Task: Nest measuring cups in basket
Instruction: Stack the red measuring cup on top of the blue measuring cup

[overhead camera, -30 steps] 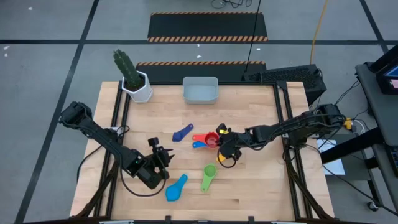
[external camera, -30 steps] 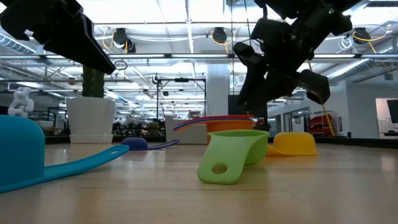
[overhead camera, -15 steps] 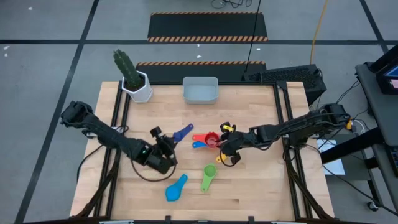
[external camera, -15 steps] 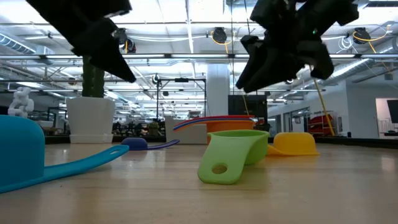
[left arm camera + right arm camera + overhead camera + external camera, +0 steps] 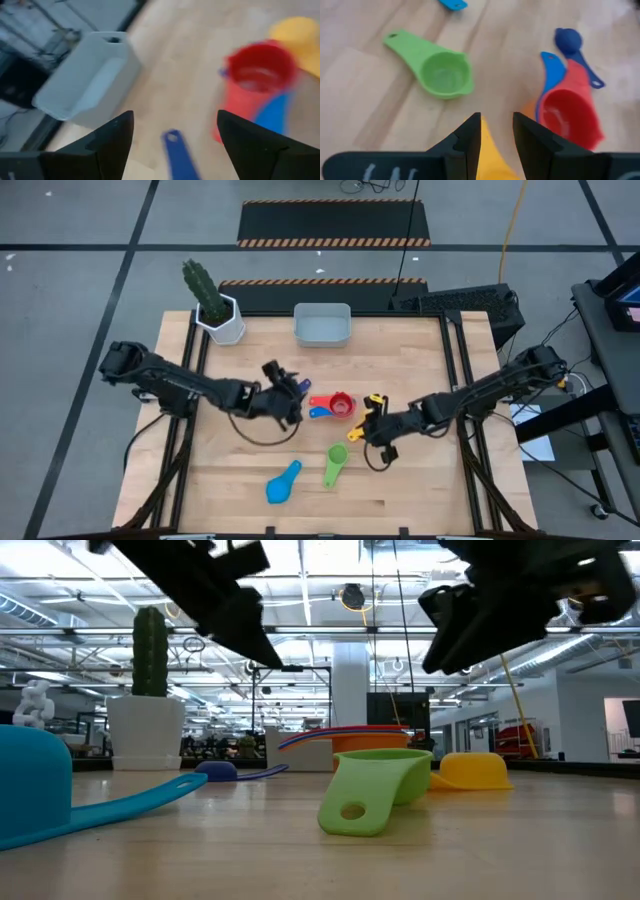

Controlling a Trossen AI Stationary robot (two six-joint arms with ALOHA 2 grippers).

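Hovering over the middle of the bench (image 5: pixel 400 490), my left tool (image 5: pixel 292 392) hung with its fingers (image 5: pixel 115 142) spread wide and nothing between them, poised above the dark blue cup (image 5: pixel 296 391), whose flat handle (image 5: pixel 176 150) showed in the gap in my left wrist view. My right tool (image 5: pixel 373 420) sat toward the right of the bench, its fingers (image 5: pixel 470 137) drawn close above the handle of the yellow cup (image 5: pixel 490 155), which showed between them in my right wrist view; that cup rested on the wood. Just beside my left tool stood the red cup (image 5: pixel 340 404), mouth up, with a small light blue cup (image 5: pixel 321 412) touching its handle side. Nearer the front edge lay the green cup (image 5: pixel 335 461), on its own, and to its left the big light blue cup (image 5: pixel 283 482), also apart from the rest. From the low view an orange cup (image 5: pixel 372 742) showed behind the green one, by the red handle. At the far edge of the bench rested the basket (image 5: pixel 321 324), pale grey-blue, with no cup inside that I could see, and the white pot with the cactus (image 5: pixel 215 304) stood to its left at the far corner.
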